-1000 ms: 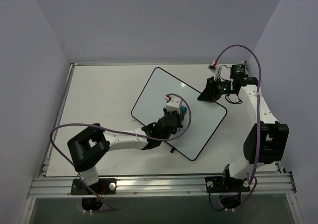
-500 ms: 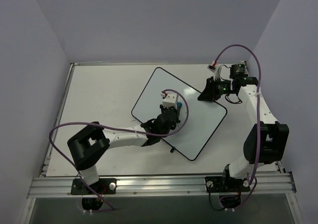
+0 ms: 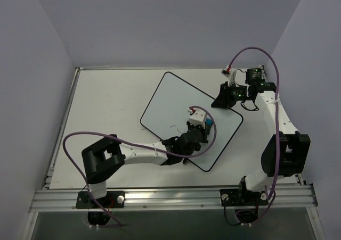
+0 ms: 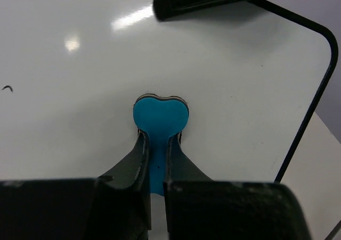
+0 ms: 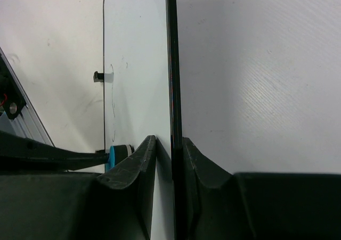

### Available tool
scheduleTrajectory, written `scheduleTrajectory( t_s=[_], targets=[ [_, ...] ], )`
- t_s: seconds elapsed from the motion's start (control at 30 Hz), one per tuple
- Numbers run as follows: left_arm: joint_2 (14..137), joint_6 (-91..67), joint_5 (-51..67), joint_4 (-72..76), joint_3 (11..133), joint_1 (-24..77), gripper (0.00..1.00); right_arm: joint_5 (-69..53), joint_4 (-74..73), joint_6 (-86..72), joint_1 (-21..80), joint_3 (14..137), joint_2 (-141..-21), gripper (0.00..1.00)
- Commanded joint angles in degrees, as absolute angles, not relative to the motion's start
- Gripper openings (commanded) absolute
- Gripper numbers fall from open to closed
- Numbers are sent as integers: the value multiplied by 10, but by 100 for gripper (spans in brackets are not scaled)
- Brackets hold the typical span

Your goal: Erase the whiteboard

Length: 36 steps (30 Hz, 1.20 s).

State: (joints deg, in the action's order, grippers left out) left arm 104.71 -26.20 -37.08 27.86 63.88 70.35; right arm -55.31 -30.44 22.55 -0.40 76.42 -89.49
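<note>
Left gripper (image 4: 156,144): pinched tight on the stem of a blue eraser (image 4: 160,115), whose heart-shaped pad is flat against the board just ahead of the fingertips.
Under the left gripper: the whiteboard (image 4: 229,59), held up off the counter (image 3: 106,101) at a tilt. The eraser sits toward the board's right-hand part.
Leftover ink: a thin, curving, broken black line (image 4: 6,88) well off to the left of the eraser. The surface around the pad looks clean.
Right gripper (image 5: 169,149): closed on the whiteboard's black rim at the far right edge, one finger on each side, pinning it.
Board's long axis: runs diagonally from far left to near right.
Deciding relation: the line lies to the left of the eraser, so the next wipe probably goes that way. The left arm is nearer and carries the tool.
</note>
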Motion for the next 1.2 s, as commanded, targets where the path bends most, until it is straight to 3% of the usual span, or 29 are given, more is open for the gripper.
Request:
scheduleTrajectory(
  t_s=[0.0,0.27,0.53,1.17],
  targets=[
    [1052,-316,-354,196,587,651,2,-537,-316,244,18,787,-866,0],
    [989,-366,-346,167,497,533,2,-533,-322,248,23,791,-862,0],
    [975,-378,-346,121,500,476,2,-529,-323,250,27,791,-859,0],
    [969,-232,-265,245,557,587,2,-518,-330,289,31,775,-843,0]
  ],
)
